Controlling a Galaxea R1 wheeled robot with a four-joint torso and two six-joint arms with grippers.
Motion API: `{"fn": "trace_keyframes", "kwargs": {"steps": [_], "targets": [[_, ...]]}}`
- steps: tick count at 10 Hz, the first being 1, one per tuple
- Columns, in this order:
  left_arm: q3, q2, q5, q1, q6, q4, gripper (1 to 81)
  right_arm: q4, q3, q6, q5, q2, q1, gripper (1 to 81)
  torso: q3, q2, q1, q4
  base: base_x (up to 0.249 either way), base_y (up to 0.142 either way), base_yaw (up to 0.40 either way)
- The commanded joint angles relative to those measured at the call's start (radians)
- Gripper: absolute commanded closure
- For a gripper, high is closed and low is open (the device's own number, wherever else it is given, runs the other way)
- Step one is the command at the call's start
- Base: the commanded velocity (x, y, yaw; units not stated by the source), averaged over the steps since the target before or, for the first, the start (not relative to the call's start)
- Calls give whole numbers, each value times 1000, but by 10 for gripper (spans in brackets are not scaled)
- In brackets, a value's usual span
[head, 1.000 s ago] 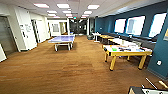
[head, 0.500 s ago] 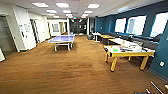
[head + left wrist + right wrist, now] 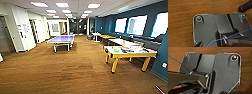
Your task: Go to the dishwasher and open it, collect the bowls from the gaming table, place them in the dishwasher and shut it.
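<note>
- Ahead and to the right of the blue table-tennis table point(image 3: 62, 39), the long white-topped counter with a thin yellow edge and yellow legs point(image 3: 130, 53) now sits larger and nearer in the head view than a second ago; the whole picture has shifted, so the robot has driven forward, not the furniture.
- On that counter, a small light green patch point(image 3: 116, 50) may be one of the bowls; an orange one I cannot make out among the blurred clutter beside it.
- Judged from this, the robot is closing on the gaming counter for the collecting step.
- Beyond the table-tennis table, no dishwasher can be picked out.
- Over the brown wood-look floor point(image 3: 180, 18), the wrist views give no sight of either pincer's fingers; whether they are parted or together I cannot tell.
</note>
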Motion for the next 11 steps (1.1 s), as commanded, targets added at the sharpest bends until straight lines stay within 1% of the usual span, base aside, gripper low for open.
{"fn": "trace_keyframes", "kwargs": {"steps": [1,11], "targets": [[-2,-3,43,-54,5,-5,10,0,2,-1,-47,5,48,10,0,0,0,0,152,0,0],[-2,6,43,-54,6,-5,10,0,-1,-1,-47,9,46,10,0,0,0,0,151,0,0]]}}
